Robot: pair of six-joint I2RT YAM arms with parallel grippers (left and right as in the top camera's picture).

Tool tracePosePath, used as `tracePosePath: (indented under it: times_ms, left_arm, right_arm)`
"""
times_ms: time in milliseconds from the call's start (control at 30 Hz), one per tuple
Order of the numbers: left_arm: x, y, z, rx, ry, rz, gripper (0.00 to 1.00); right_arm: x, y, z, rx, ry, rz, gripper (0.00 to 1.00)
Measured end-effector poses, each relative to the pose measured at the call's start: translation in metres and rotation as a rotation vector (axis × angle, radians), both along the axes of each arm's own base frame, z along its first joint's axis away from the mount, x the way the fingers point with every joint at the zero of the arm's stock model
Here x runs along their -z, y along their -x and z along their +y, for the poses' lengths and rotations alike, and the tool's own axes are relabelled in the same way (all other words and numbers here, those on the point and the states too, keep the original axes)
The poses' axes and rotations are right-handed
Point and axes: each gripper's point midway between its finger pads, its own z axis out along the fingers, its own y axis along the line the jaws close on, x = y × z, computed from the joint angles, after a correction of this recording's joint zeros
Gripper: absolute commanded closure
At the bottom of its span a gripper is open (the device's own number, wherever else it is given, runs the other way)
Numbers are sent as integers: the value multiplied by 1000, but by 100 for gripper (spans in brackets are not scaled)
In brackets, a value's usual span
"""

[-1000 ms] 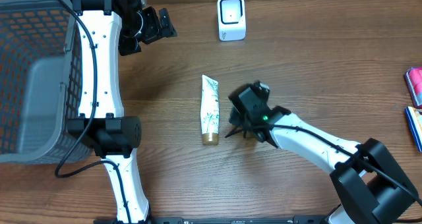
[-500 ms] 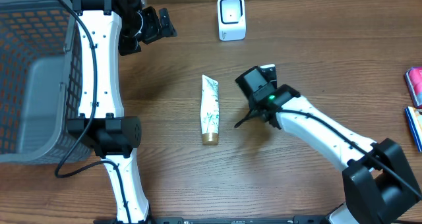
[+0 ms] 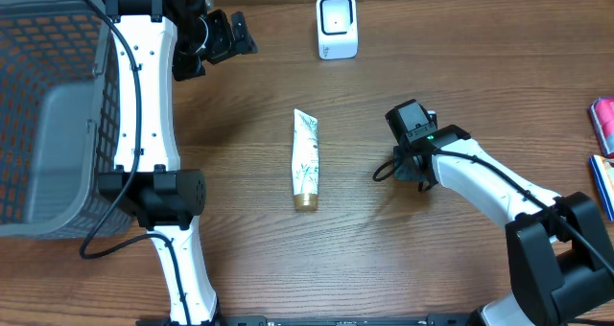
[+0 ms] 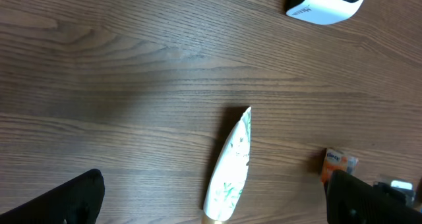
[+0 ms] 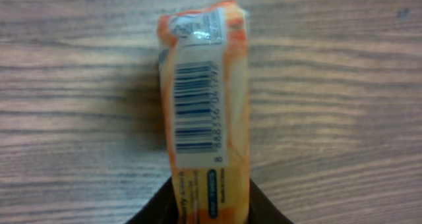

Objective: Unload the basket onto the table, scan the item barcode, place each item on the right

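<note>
Orange packet (image 5: 231, 118), base hidden between gripping right fingers (image 5: 265, 214), barcode (image 5: 193, 107) digits blurred; left fingers (image 4: 69, 199) wide, edge-cropped

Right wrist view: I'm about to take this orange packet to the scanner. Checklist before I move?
1. Orange plastic packet, barcode uncovered and readable: ok.
2. Packet's lower end between the fingers of the right gripper: ok.
3. Grip firm: cannot tell.
4. White box-shaped scanner upright, window lit: ok.
5. White leaf-print tube with gold cap off the direct path to the scanner: ok.
</note>
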Motion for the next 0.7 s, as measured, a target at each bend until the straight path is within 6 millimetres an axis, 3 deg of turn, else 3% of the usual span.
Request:
tracePosePath:
  times_ms: [33,133,267,367,433,533,633,700]
  left_arm:
    - [0,0,0,0,0,0,0]
    - [0,0,0,0,0,0,0]
    - [0,0,0,0,0,0,0]
    - [0,0,0,0,0,0,0]
    - [0,0,0,0,0,0,0]
    - [0,0,0,0,0,0,0]
    - [0,0,0,0,0,0,0]
    - [0,0,0,0,0,0,1]
  right_arm:
    - [1,3,0,8,-4,13,80]
    - [3,11,1,50,-25,40,81]
    - [-2,14,7,108,-103,81,74]
    - [-27,3,11,141,-151,79,54]
    - [-44,1,11,149,-164,83,34]
    - [-56,-1,12,140,-171,77,13]
    - [-58,1,11,150,-191,89,19]
    - [-58,-1,2,204,-213,95,37]
